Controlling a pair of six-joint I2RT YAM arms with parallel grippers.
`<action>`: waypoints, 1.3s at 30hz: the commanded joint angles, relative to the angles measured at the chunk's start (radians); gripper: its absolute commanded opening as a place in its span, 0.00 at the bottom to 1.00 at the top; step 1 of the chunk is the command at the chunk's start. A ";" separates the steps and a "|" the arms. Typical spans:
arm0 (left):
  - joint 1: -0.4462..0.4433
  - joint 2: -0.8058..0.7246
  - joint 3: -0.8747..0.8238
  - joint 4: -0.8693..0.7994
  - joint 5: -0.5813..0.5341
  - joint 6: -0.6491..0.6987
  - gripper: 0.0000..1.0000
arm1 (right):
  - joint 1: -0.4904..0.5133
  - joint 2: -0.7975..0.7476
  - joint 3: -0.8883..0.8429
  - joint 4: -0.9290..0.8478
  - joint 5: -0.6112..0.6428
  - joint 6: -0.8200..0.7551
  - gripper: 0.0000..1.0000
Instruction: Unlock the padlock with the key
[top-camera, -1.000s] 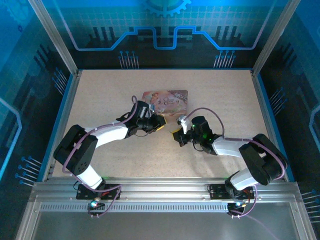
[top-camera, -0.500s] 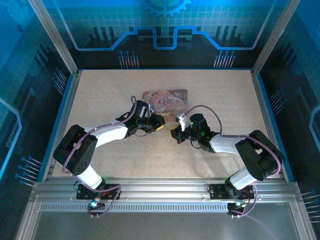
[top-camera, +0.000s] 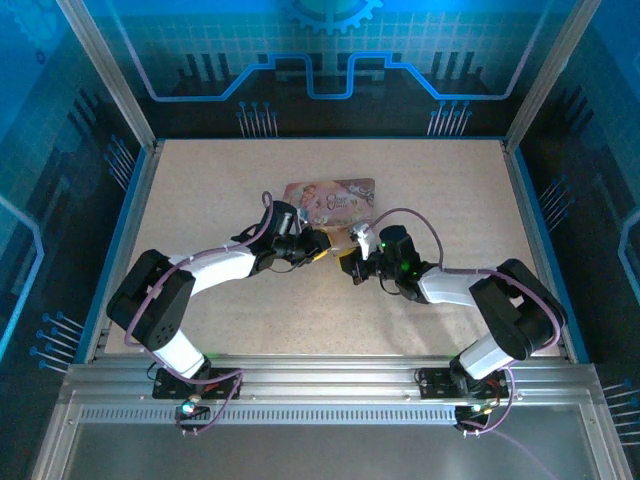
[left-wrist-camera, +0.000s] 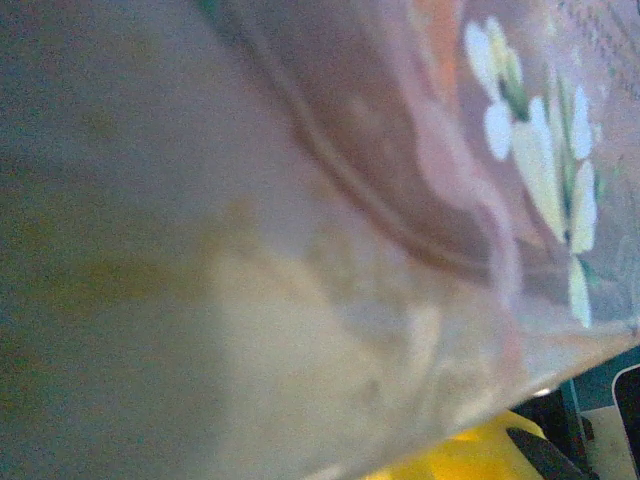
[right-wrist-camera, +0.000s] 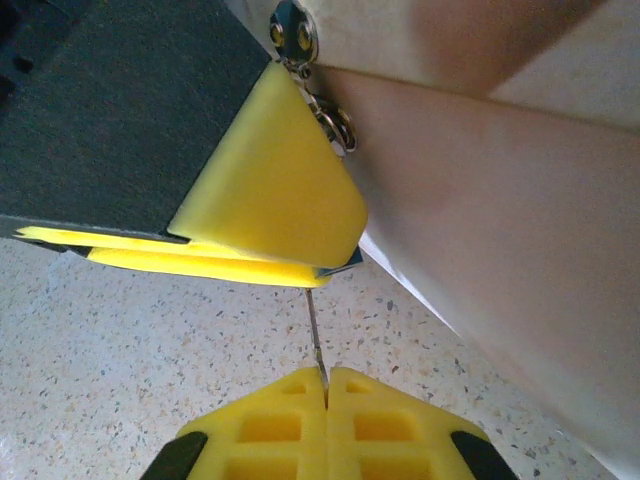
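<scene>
- Right hand (right-wrist-camera: 325, 375): pads pressed fully together on the key (right-wrist-camera: 314, 335). The thin blade sticks straight out of the seam between them.
- Left hand (right-wrist-camera: 338, 258): nearly closed, pads pinching what looks like the padlock (right-wrist-camera: 344, 262). Only a dark teal sliver shows at the pad tips, so the keyhole can't be made out.
- Padlock sits just off the near edge of the pink tin box (top-camera: 330, 200), above the bench (right-wrist-camera: 120, 340). The key tip is just short of it and pointing at it.
- Step in hand, as judged: insertion.
- To do it well: line the blade up with the lock's axis and advance slowly and straight, with no side load because the blade is thin. Keep the left hand firm, and turn only once the blade is seated.
- Risk: the key pivots in the pads if it meets the lock off-centre.
</scene>
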 joint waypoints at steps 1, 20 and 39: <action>0.005 -0.040 -0.003 0.035 0.052 -0.016 0.09 | -0.014 0.001 0.016 0.027 0.013 0.003 0.00; 0.004 -0.041 -0.009 0.041 0.052 -0.020 0.09 | -0.012 0.008 0.031 0.012 0.019 -0.008 0.00; 0.004 -0.043 -0.009 0.042 0.052 -0.023 0.09 | 0.026 0.044 0.068 0.006 0.034 -0.032 0.00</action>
